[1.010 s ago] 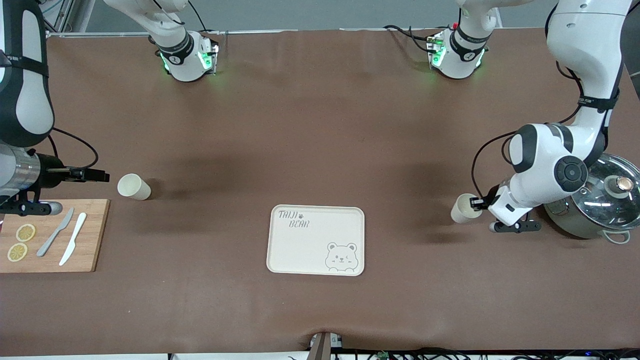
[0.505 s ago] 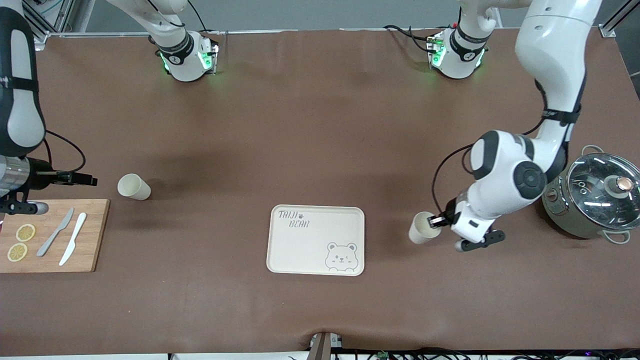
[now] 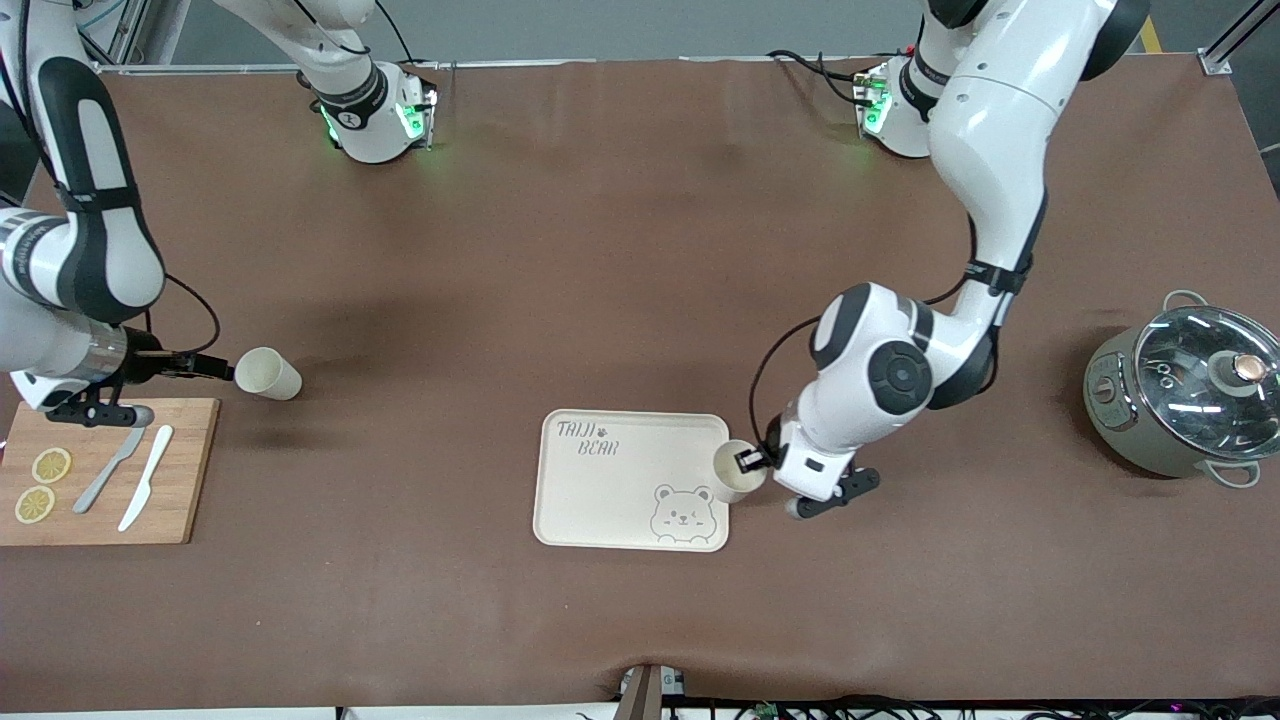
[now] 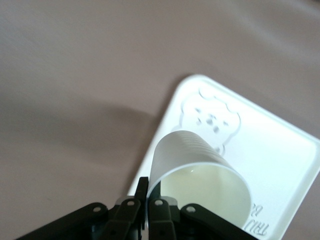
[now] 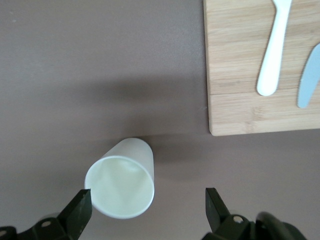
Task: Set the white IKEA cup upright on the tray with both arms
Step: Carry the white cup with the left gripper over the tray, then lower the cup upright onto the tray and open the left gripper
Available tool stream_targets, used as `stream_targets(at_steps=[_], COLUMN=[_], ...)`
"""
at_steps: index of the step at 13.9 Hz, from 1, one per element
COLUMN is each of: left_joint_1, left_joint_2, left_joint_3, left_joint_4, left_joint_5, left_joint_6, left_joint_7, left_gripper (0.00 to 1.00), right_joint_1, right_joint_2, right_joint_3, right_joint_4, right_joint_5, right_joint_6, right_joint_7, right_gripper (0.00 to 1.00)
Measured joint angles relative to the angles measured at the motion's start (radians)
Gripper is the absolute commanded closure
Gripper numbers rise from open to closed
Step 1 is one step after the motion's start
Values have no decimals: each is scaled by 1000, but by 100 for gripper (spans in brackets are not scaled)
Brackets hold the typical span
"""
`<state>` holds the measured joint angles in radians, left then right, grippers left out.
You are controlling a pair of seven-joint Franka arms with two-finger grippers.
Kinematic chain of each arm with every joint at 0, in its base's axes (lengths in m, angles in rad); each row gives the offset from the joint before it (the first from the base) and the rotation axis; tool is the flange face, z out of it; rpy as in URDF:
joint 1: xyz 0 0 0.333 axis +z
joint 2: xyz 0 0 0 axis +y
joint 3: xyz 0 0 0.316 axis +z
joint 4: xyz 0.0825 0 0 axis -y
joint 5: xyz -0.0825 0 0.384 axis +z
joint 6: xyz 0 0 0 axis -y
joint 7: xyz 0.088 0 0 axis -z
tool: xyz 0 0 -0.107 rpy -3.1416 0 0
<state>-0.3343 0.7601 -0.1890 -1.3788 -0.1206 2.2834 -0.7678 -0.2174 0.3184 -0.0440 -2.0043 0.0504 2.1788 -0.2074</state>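
Left gripper pinches the carried cup's rim over the tray edge; right gripper, jaws spread, hovers near the second cup beside the cutting board.

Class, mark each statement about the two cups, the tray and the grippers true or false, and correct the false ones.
1. The left gripper holds a cup by its rim. True.
2. That cup is over the edge of the tray. True.
3. The right gripper is shut on the second cup. False: its jaws are open, with the cup near one finger.
4. The second cup stands on the cutting board. False: it is on the table beside the board.
5. Two knives lie on the tray. False: they lie on the cutting board.
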Motion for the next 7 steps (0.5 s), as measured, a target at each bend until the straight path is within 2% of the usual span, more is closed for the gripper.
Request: stream_targets(at_steps=[2, 5, 7], left_joint_1=[-31, -60, -62], left_joint_2=[18, 44, 63], left_joint_3=[1, 2, 3], left_joint_4=[2, 3, 4], left_joint_5=[0, 0, 0], left_joint_6=[4, 12, 35], left_joint_7=[0, 0, 0], left_gripper=[100, 99, 82], right_joint_1=[0, -1, -1], right_joint_2=[0, -1, 0], right_joint_3=[0, -2, -2], right_joint_4=[-37, -69, -90], right_joint_5=[0, 0, 0], right_joint_6=[54, 59, 64], right_joint_7=[0, 0, 0], right_gripper=[2, 12, 14])
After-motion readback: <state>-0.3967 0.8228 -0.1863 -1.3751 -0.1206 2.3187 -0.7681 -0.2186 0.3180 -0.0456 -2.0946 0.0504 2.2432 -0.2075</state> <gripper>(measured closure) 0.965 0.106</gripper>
